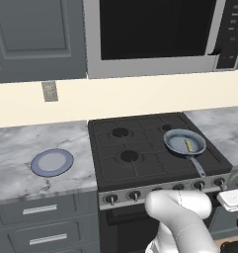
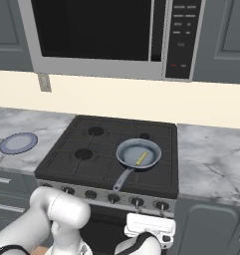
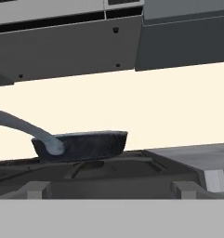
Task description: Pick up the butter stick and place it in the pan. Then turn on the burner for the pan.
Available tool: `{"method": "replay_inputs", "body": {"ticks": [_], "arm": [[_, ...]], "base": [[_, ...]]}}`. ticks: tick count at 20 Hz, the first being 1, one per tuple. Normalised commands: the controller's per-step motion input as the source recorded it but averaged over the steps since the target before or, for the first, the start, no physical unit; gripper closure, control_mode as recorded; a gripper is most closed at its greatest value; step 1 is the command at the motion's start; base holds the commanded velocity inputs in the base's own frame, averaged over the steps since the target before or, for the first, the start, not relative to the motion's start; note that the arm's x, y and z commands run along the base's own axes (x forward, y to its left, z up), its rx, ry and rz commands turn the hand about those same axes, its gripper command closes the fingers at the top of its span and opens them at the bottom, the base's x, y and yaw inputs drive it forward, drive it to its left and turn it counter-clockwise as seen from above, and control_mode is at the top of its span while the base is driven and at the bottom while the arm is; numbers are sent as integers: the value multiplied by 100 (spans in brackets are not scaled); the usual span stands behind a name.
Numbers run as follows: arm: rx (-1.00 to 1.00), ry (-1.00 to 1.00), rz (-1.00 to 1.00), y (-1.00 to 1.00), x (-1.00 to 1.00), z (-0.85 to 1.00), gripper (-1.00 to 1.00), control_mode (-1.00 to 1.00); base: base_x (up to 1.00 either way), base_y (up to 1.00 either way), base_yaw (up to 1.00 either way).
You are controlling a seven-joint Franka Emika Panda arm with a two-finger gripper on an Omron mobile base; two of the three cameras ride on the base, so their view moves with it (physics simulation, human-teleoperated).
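While positioned low in front of the stove (image 1: pixel 155 148), looks across the cooktop at grate level in the hand view, pan (image 3: pixel 81 145) seen side-on with handle reaching toward the camera's left.

Stove: four burners, a row of knobs (image 2: pixel 114 198) along the front edge, microwave (image 2: pixel 106 35) mounted above. Marble counter (image 1: pixel 21 148) on both sides.

Pan: sits on the front right burner in both base views, handle pointing toward the knob row. Contains the butter stick (image 2: pixel 141 159), lying flat on the grey-blue inside, right of centre, well within the rim. First half of the task judged complete.

Plate (image 1: pixel 52 162): on the left counter, well apart from the stove, nothing on it.

Gripper: fingertips visible at the bottom of the hand view; wide open, nothing held.

Risks, as judged: with several alike knobs close together, wrong knob may be turned, lighting a burner other than the pan's. Caused by poor sight of the knob row from the hand camera at this height. Also possible: hand clipping the overhanging pan handle on approach, shifting the pan off its burner. Incomplete turn of the knob may leave the burner unlit.
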Motion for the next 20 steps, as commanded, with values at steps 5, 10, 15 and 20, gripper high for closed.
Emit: {"method": "replay_inputs", "body": {"ticks": [5,10,15,20], "arm": [[0,0,0,-3,2,-1,-100,-100],[0,0,0,0,4,-5,-100,-100],[0,0,0,0,4,-1,-100,-100],[0,0,0,-1,7,0,-100,-100]], "base": [[0,0,0],[0,0,0],[0,0,0],[0,0,0]]}}
